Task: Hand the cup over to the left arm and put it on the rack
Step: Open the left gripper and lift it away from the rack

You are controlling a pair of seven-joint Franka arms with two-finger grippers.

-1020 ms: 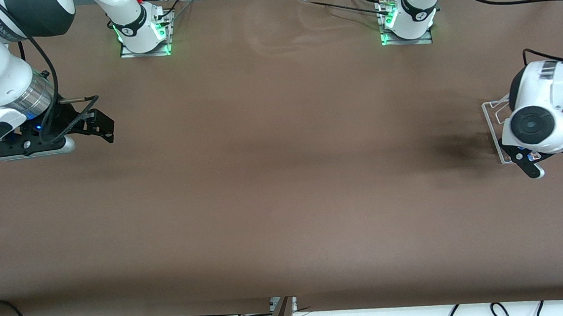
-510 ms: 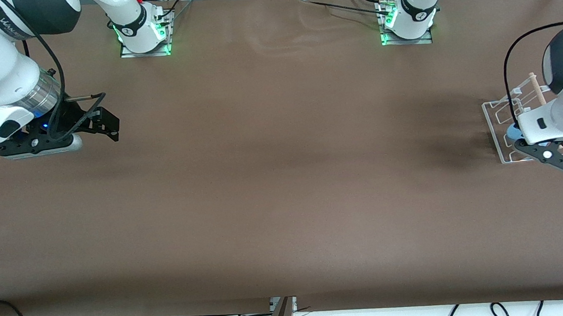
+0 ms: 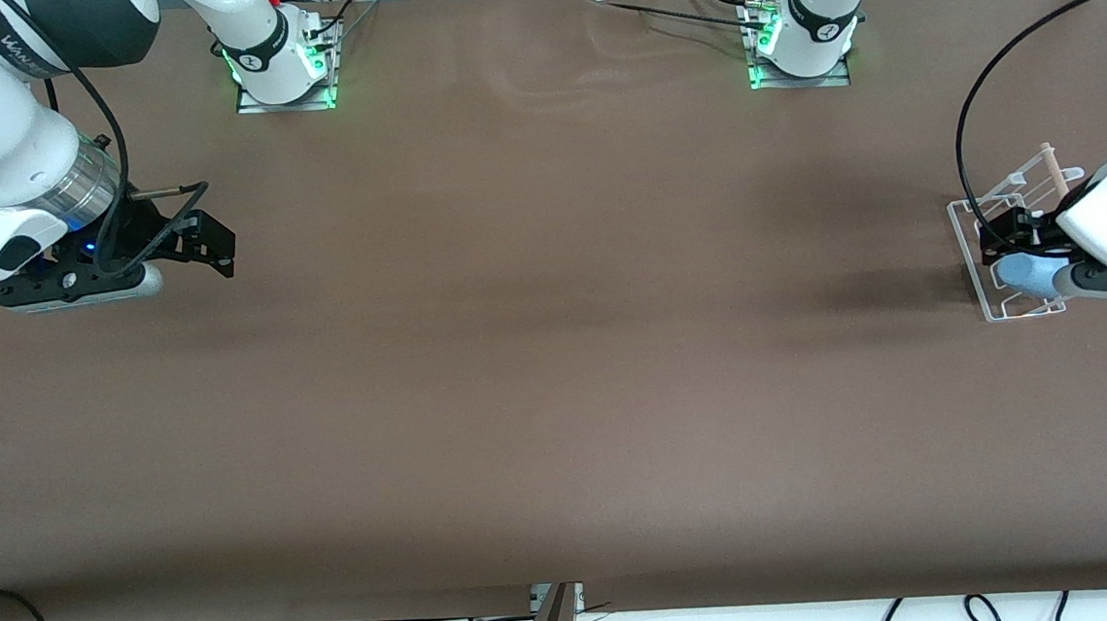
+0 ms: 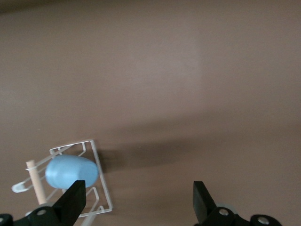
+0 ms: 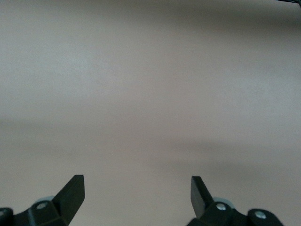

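Where it stands, the rack holds the cup.

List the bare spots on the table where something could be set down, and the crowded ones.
Bare: the brown table between the open right gripper and the rack. Crowded: the left arm's end, where the cup sits in the rack under the open left gripper.

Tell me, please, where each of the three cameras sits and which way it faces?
Front view: high across the table, facing both bases; shows both arms, the right claw open over bare table, the left claw at the rack.
Left wrist view: on the left wrist, looking down past its open fingers at the blue cup on the rack.
Right wrist view: on the right wrist, looking down past open fingers at tabletop.
Shared: front and left wrist views both show cup and rack.
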